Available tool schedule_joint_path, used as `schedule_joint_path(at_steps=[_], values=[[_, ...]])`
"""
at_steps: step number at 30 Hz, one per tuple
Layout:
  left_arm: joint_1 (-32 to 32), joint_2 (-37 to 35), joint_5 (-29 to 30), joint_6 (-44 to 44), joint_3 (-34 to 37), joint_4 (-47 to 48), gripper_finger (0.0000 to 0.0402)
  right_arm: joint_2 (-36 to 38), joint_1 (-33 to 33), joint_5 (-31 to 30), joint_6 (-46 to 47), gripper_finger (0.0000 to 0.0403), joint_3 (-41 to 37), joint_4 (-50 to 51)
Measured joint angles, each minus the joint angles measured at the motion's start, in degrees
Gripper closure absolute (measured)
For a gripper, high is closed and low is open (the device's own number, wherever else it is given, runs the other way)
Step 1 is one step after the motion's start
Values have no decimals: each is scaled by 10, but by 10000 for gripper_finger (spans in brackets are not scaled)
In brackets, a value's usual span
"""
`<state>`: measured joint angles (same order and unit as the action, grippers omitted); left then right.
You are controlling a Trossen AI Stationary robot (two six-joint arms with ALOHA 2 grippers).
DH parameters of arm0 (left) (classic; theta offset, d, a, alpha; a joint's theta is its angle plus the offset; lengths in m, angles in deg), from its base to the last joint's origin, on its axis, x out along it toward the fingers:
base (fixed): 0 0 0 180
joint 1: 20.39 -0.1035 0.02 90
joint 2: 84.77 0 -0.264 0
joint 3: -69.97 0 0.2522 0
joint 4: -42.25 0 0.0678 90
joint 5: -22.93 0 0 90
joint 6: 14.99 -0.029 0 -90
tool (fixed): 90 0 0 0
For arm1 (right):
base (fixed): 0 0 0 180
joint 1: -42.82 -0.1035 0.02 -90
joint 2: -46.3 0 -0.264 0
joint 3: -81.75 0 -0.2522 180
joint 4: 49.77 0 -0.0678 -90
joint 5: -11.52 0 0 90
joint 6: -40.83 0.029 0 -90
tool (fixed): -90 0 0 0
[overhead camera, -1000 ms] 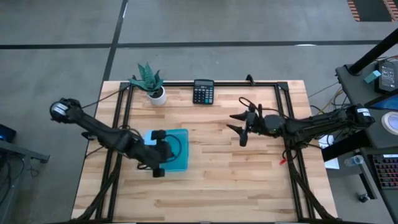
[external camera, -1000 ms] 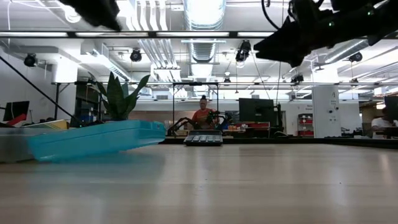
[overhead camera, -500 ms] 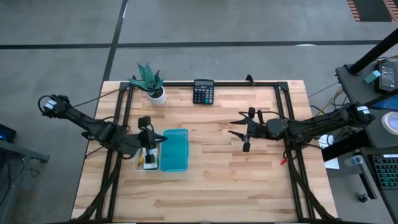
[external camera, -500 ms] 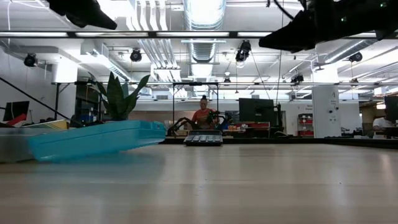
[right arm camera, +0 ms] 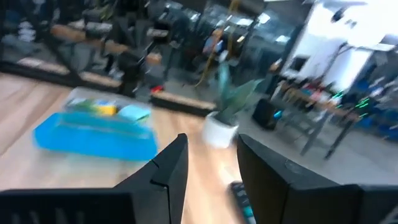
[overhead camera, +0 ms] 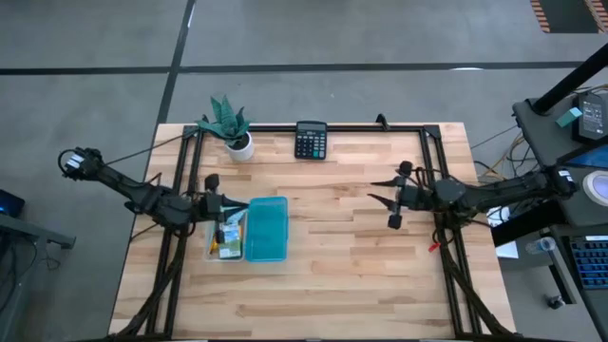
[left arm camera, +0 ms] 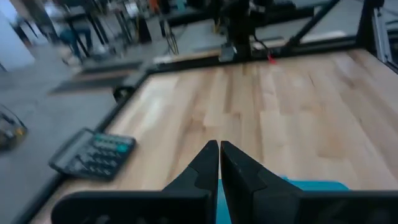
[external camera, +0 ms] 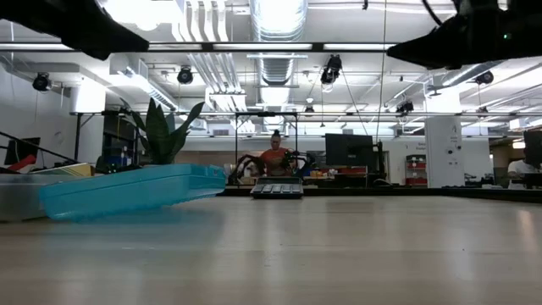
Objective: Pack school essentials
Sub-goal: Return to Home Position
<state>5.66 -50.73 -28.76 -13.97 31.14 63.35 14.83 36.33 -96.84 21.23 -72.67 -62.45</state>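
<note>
The room behind is an open workshop under bright ceiling lights, and my work lies on a pale wooden bench point(overhead camera: 323, 275) in a black frame. On the bench's left side my left hand point(left arm camera: 219, 145) hangs above the clear plastic box point(overhead camera: 211, 249). Its two fingers are pressed together on nothing and point right. The school essentials point(overhead camera: 224, 237), a yellow and green huddle of small stationery, lie inside that box, just below this hand. The box's long side runs near to far, and its flat teal lid point(overhead camera: 269, 231) lies along its right side, tilted in the low view. At the far edge stand a green plant in a white pot point(overhead camera: 231, 128) and a black calculator point(overhead camera: 311, 140). Well to the right, my right hand point(right arm camera: 211, 139) hangs over bare wood with its fingers spread and empty, facing left towards the box. So the things lie right at my left hand and well apart from my right. I judge nothing is left to carry. Each arm need only draw back to its own side, the left rising clear of the lid.
</note>
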Motion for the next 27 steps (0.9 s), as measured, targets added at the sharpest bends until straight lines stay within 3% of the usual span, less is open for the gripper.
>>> schedule_joint_path(at_steps=[7,16,19,24,27], values=[[-34,-86,2,-86,20,-13,402,112,20,-11,-55,292,-15,6],[-40,-221,11,-107,81,-13,402,230,20,2,-44,311,-19,110],[-41,-258,19,-117,127,-66,402,262,21,29,-46,316,-32,112],[-56,-289,23,-195,190,-234,402,305,28,49,-59,325,-52,72],[-70,-292,22,-209,204,-244,402,314,33,50,-60,331,-64,76]])
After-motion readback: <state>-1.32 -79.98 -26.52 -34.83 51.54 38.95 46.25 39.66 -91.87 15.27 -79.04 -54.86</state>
